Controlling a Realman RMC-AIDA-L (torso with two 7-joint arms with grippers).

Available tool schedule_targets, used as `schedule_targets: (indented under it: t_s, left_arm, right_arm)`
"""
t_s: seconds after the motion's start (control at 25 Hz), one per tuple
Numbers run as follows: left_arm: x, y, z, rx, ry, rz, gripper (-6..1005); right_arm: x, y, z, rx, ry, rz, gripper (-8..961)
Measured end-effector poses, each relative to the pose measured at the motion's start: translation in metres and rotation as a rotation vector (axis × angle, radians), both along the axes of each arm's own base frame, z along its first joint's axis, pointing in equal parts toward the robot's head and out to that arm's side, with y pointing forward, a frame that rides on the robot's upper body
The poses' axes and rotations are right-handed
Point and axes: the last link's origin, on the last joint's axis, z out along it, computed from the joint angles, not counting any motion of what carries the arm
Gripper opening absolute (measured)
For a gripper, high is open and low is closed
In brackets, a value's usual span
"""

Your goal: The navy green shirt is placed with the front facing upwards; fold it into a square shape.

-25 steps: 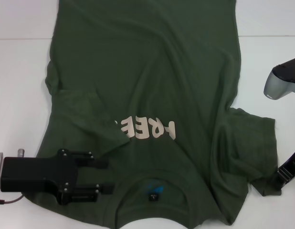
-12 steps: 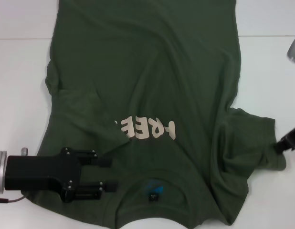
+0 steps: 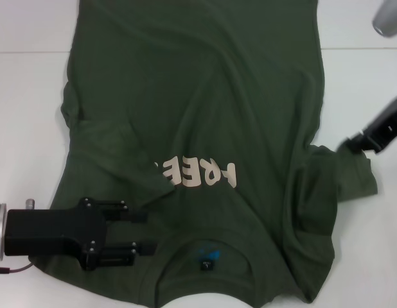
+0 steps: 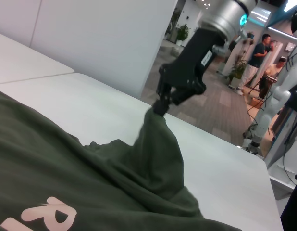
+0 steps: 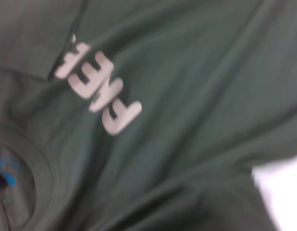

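The large dark olive-green short-sleeved cotton shirt is lying face up across the white surface, its collar toward six o'clock in the head view and its hem running off toward twelve o'clock. Pale pinkish lettering is sitting upside down across the chest, partly covered at its nine o'clock end by a folded-in flap of fabric. A small dark neck label with a blue mark is showing inside the collar.

The left claw, a black block with two parallel fingers, is hovering over the shoulder area at about seven o'clock, just beside the collar. Its fingers are standing apart, released, with a strip of green cloth visible in the gap; whether they are touching the fabric cannot be told.

The right claw is sitting at about three o'clock, clenched on the edge of the shirt's sleeve. In the left wrist view this claw is pinching the sleeve tip, and the cloth is hanging from it in a raised peak above the surface, with the rest of the sleeve bunching in folds below. The right wrist view is looking down on the lettering and the collar.
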Motion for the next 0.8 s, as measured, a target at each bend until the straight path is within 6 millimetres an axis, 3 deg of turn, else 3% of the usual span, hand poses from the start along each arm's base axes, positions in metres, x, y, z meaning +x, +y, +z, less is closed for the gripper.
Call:
schedule_targets:
  t_s: [0.36, 0.52, 0.8]
  left_arm:
    - [-0.004, -0.001, 0.0, 0.012, -0.003, 0.021, 644]
    - [-0.005, -0.001, 0.001, 0.016, -0.005, 0.036, 644]
    - [-0.006, -0.001, 0.002, 0.023, -0.005, 0.045, 644]
  right_arm:
    - [-0.047, 0.023, -0.009, -0.017, 0.001, 0.217, 18]
    - [-0.066, 0.02, -0.029, -0.104, 0.018, 0.301, 20]
    - [-0.081, 0.014, -0.064, -0.25, 0.023, 0.393, 24]
